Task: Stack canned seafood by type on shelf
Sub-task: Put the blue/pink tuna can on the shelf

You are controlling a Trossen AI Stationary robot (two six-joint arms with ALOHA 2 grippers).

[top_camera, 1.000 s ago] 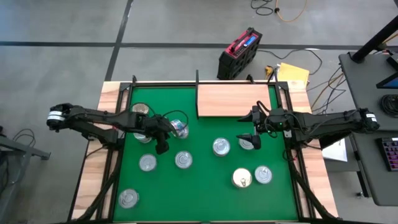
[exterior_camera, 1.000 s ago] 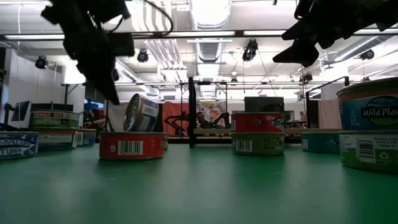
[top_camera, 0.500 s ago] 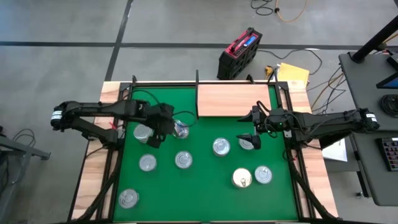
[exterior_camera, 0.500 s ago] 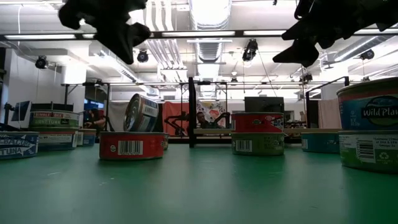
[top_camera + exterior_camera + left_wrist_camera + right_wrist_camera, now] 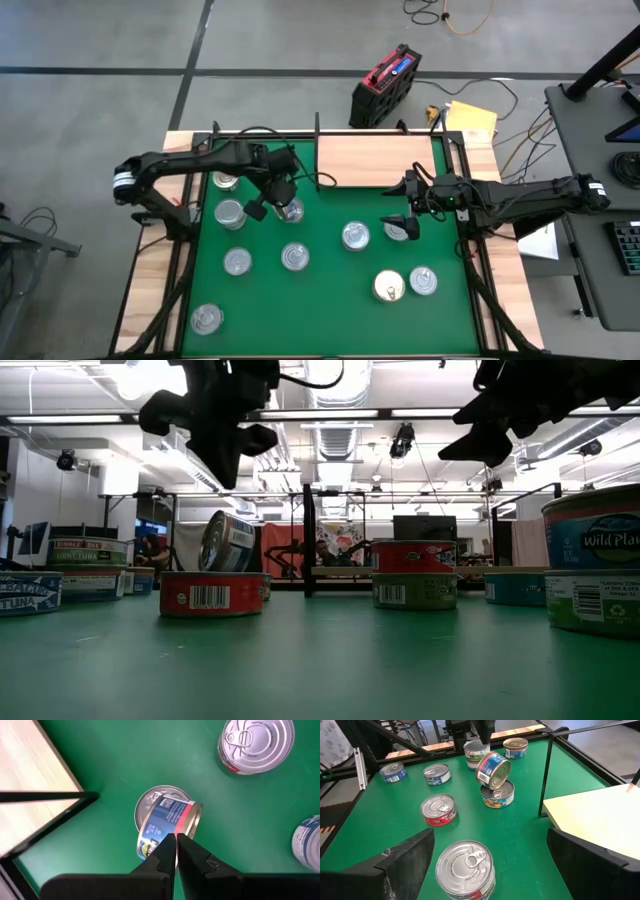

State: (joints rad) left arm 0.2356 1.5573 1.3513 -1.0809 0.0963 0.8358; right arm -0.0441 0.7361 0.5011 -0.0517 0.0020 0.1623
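Left gripper (image 5: 176, 851) hovers with fingers closed and empty above a tilted tin (image 5: 168, 826) leaning on a flat tin (image 5: 150, 805) near the shelf (image 5: 375, 161). Right gripper (image 5: 406, 206) hangs spread wide over a silver-lidded tin (image 5: 465, 866).

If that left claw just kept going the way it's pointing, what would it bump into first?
Most likely the tilted can leaning on top of another can. The shut left gripper points almost straight down at its blue side, seemingly just above it, though the exact gap is hard to judge.
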